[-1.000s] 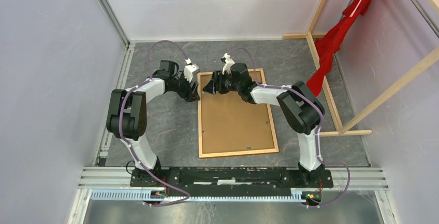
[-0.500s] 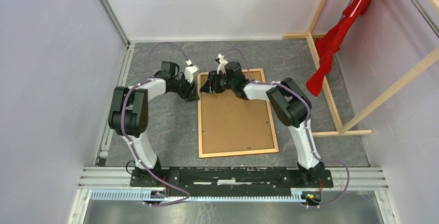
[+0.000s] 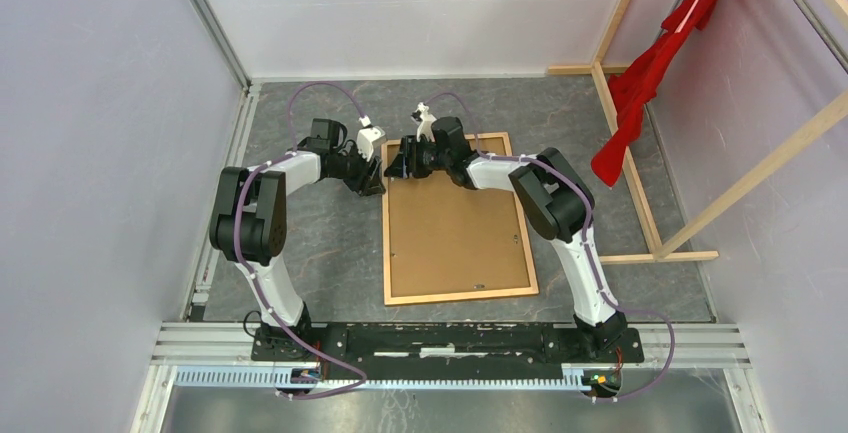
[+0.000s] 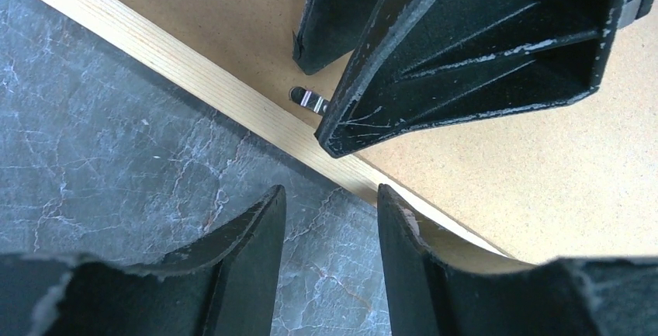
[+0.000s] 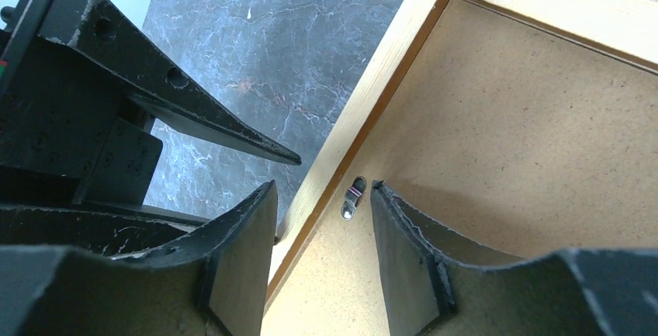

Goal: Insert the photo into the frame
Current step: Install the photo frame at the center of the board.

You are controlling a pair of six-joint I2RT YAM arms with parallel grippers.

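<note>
The orange-brown wooden frame lies face down on the grey marble floor, with the plain brown backing board filling it. The photo is hidden. My left gripper is open and empty, just outside the frame's left rail near the far left corner. My right gripper is open and empty, straddling the same rail from the inside. A small metal clip sits on the board between its fingertips. The clip also shows in the left wrist view, below the right gripper's fingers.
Pale wooden beams with a red cloth stand at the right. Enclosure walls close the left and back. A metal rail carries the arm bases at the near edge. The two grippers are very close together.
My right arm has drawn in and its gripper has shifted slightly left toward the frame's far left corner. My left gripper has barely moved.
</note>
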